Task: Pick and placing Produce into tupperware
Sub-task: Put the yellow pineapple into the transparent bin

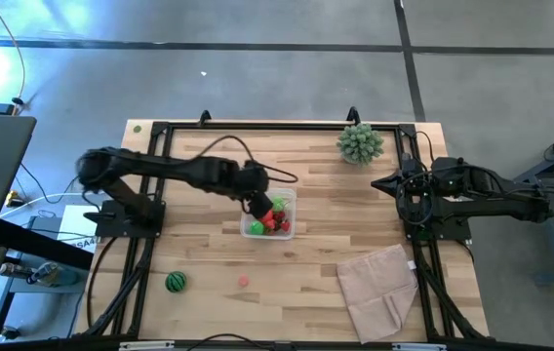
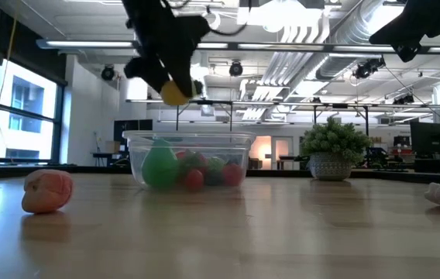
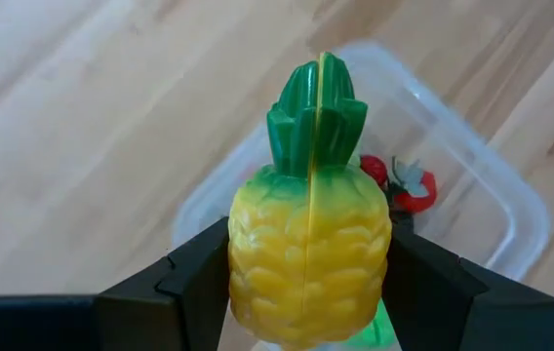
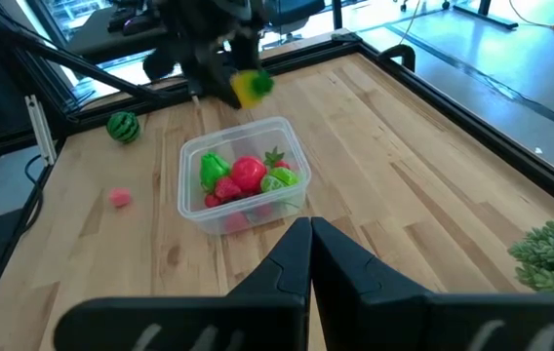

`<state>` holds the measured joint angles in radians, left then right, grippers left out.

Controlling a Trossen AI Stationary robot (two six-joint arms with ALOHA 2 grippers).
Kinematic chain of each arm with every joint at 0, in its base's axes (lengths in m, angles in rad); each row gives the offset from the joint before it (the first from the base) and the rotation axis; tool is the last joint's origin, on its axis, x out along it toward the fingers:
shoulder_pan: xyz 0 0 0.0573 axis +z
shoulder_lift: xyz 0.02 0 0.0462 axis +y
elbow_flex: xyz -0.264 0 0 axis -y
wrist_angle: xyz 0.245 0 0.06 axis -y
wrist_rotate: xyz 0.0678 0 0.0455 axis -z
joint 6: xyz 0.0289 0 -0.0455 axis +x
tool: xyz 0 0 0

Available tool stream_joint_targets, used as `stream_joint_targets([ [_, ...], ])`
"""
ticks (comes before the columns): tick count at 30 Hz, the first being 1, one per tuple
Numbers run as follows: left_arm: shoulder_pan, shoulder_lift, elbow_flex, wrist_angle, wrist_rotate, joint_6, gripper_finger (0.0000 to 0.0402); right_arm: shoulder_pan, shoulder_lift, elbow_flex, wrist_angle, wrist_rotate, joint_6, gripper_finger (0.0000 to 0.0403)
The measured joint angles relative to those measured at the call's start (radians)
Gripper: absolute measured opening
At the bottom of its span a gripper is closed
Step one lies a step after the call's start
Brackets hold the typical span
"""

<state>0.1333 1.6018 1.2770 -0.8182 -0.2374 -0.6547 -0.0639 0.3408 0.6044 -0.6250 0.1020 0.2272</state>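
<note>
Currently a toy pineapple (image 3: 308, 234) is held between the fingers of the left gripper (image 1: 258, 206), its yellow body pinched from both sides and its green crown pointing away from the wrist. It is carried clear above the clear tupperware (image 1: 291, 196) near the table's middle, apparently so that it can be let go straight into the tub rather than dragged over the rim. From the low view the fruit (image 2: 175, 92) is seen hanging above the tub's rim (image 2: 189, 138), not touching it.

Inside the tupperware (image 4: 191, 156) several pieces of produce are already gathered: a red tomato (image 4: 249, 174), green pieces and small red ones, so room is judged tight and a central release is called for.

Two pieces are left out on the wood: a green striped melon ball (image 1: 176, 282) near the front left, and a small pink piece (image 1: 244, 281) beside it, well apart from the tub.

The right gripper (image 4: 310, 230) is kept fully closed and empty, parked at the table's right side, out of the working arm's way.
</note>
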Motion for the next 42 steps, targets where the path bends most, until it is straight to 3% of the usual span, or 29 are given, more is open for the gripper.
stream_joint_targets([
  [16,0.018,0.186,0.0,0.049,0.074,0.027,0.0216,0.0,0.0,0.0,0.0,0.0,0.0,0.0],
  [42,0.064,0.215,-0.001,0.058,0.136,-0.007,0.0216,0.0,0.0,0.0,0.0,0.0,0.0,0.0],
])
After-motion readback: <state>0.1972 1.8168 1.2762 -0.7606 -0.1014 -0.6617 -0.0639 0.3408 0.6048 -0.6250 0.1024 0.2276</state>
